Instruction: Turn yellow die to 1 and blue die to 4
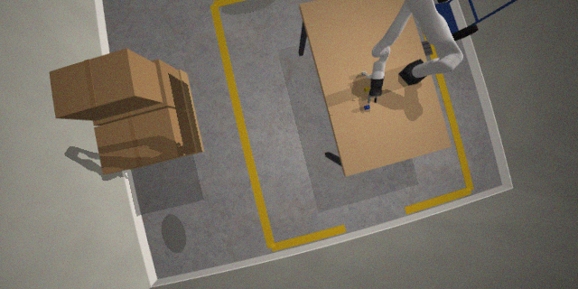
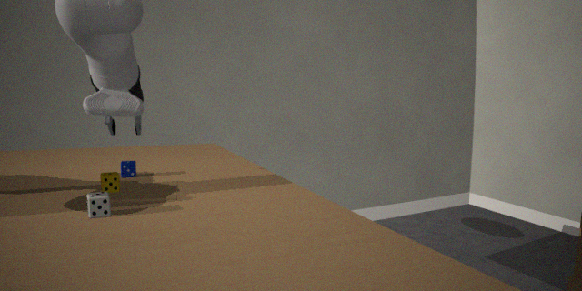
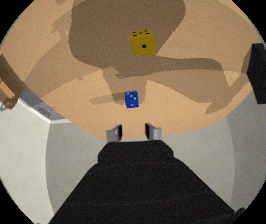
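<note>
Blue die [image 1: 367, 107] [image 2: 128, 169] [image 3: 132, 99] sits on the table, at 7 o'clock from the fingertips seen from the top; the cube has no long axis. The gripper [image 1: 372, 99] [image 2: 125, 133] [image 3: 133, 129] stands above it, fingers wide apart, with nothing between them. At 11 o'clock lies the yellow die [image 1: 367, 89] [image 2: 110, 183] [image 3: 143, 44], its 1 apparently up; the white die [image 1: 365, 73] [image 2: 99, 205] is beyond. Neither blocks a drop onto blue.
</note>
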Robot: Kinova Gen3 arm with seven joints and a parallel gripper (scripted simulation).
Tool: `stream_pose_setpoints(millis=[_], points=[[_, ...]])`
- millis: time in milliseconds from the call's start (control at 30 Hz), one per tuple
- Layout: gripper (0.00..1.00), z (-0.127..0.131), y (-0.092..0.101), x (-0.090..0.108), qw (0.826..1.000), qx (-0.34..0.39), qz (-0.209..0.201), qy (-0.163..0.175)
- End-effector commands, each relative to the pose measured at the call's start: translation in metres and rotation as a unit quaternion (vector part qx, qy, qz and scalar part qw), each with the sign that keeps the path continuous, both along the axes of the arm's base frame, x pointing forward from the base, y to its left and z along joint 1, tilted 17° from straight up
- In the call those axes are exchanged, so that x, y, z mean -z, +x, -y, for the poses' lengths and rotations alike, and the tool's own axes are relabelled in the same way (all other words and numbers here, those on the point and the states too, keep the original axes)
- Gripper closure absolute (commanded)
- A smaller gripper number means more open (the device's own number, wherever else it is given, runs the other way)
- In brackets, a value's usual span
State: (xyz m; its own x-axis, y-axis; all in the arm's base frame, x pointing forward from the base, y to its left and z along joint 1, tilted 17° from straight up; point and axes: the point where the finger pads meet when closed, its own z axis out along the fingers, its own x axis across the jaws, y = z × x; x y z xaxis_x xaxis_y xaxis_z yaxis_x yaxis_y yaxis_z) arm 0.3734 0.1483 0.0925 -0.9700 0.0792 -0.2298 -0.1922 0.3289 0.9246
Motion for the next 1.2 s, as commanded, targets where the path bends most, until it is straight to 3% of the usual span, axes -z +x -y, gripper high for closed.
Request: stream_pose_setpoints(millis=[0, 267, 633, 1167], points=[[0.13, 0.001, 0.001, -0.001, 1.0, 0.001, 0.002, -0.002], [0.13, 0.001, 0.001, -0.002, 1.0, 0.003, 0.001, -0.012], [0.13, -0.002, 0.0, -0.006, 0.998, 0.013, 0.001, -0.055], [0.13, -0.012, 0.0, -0.014, 0.982, 0.044, -0.014, -0.185]])
